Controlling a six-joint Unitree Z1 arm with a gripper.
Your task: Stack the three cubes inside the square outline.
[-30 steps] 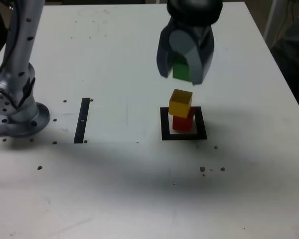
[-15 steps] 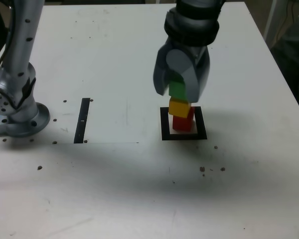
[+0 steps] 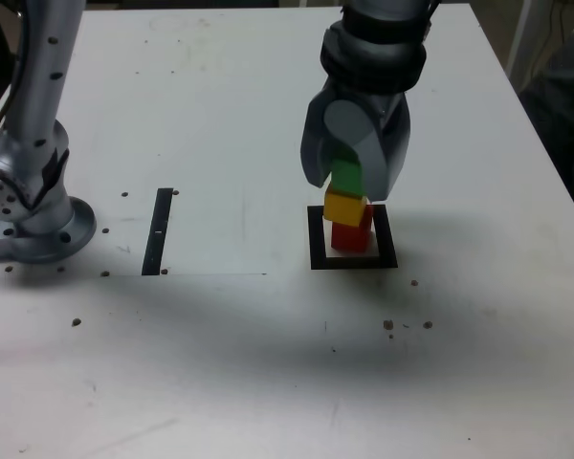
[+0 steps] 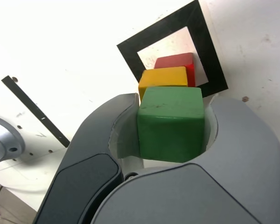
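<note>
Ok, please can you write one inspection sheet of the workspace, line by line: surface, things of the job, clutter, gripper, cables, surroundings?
Surface: white table, with small dark specks and faint scuffs.
Job's things: red cube inside the square outline; yellow cube on top of it, sitting slightly askew; green cube right above the yellow one, contact cannot be told.
Clutter: thin black strip at the exterior view's left of the outline.
Gripper: gripper shut on the green cube, pointing down over the stack.
Cables: a dark cable along the arm at the exterior view's left edge.
Surroundings: arm base at the exterior view's left edge; dark area beyond the table, too dim to tell.
</note>
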